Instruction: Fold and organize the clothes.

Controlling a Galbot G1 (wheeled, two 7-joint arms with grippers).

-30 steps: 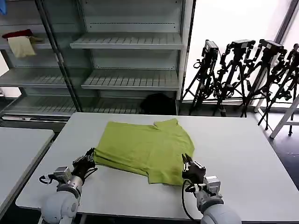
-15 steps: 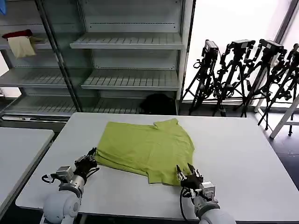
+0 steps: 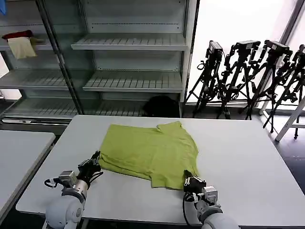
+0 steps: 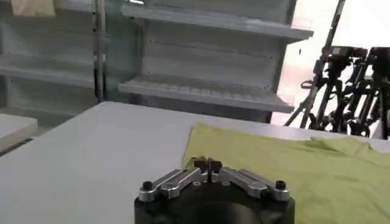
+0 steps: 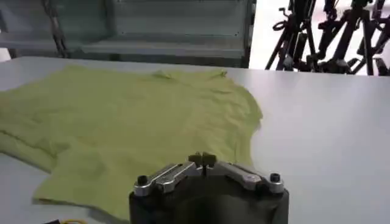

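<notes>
The clothes are one lime-green T-shirt point(image 3: 150, 150), lying partly folded on the white table point(image 3: 238, 152). My left gripper point(image 3: 95, 164) sits low at the shirt's near left corner. In the left wrist view its fingertips point(image 4: 208, 164) are pressed together on the edge of the T-shirt point(image 4: 292, 164). My right gripper point(image 3: 189, 180) is at the shirt's near right hem. Seen from the right wrist, the right gripper point(image 5: 202, 159) is shut on the hem, with the rest of the T-shirt point(image 5: 122, 122) spread beyond it.
Grey metal shelves point(image 3: 128, 43) stand behind the table, with a red and a cream cloth point(image 3: 19, 43) on the upper left shelf. Black tripods point(image 3: 248, 71) stand at the back right. A second table point(image 3: 19, 148) is at the left. Bare tabletop lies right of the shirt.
My right gripper moved nearer and lower to the shirt's near hem, stood open half a second ago, and is now shut on it. The left gripper has barely shifted.
</notes>
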